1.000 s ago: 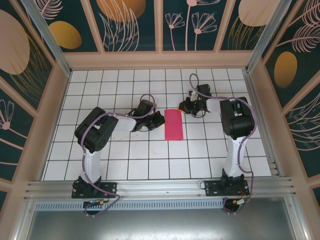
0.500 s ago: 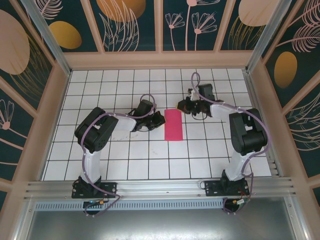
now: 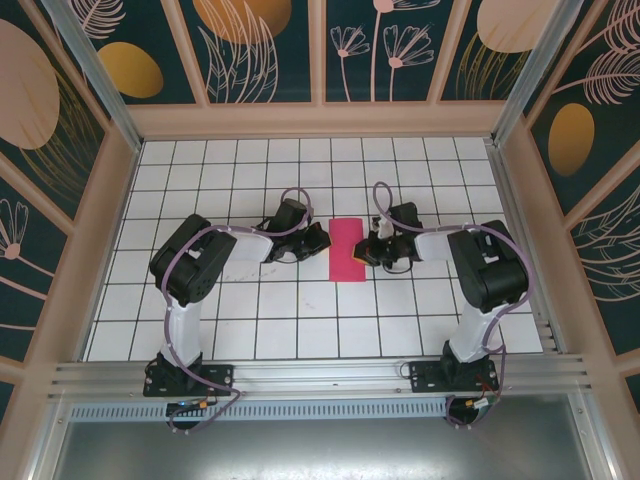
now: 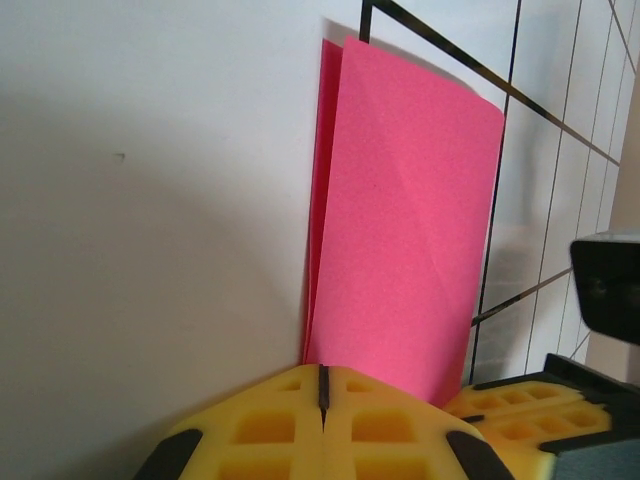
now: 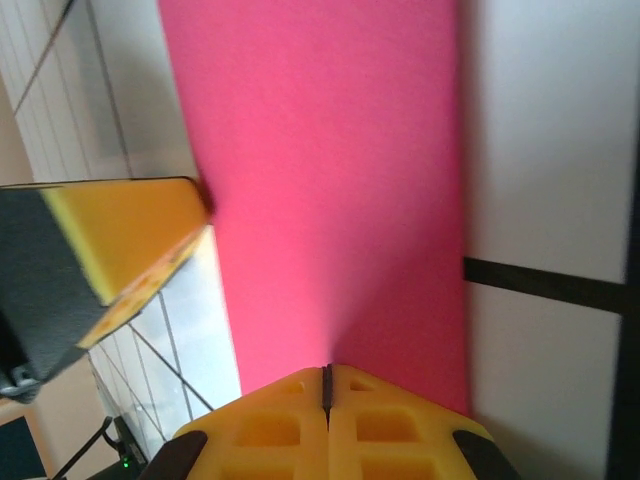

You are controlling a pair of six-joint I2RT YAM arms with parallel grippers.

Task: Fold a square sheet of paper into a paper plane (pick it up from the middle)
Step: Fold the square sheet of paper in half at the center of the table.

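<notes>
The square sheet of paper lies flat on the tiled table, folded in half into a narrow magenta-pink strip. My left gripper is at its left edge. In the left wrist view its yellow pads are shut together, their tips against the folded sheet. My right gripper is at the strip's right edge. Its pads are shut too, tips resting on the pink sheet. Neither pair of jaws has paper between them. The paper plane is out of view.
The white table with its black grid lines is walled by a wooden frame at the back and both sides. The other gripper's yellow finger shows in each wrist view, the right one and the left one, close across the strip.
My right gripper has come from beyond the strip's far right corner towards me, down to the middle of its right edge. The left arm and the paper have stayed put.
</notes>
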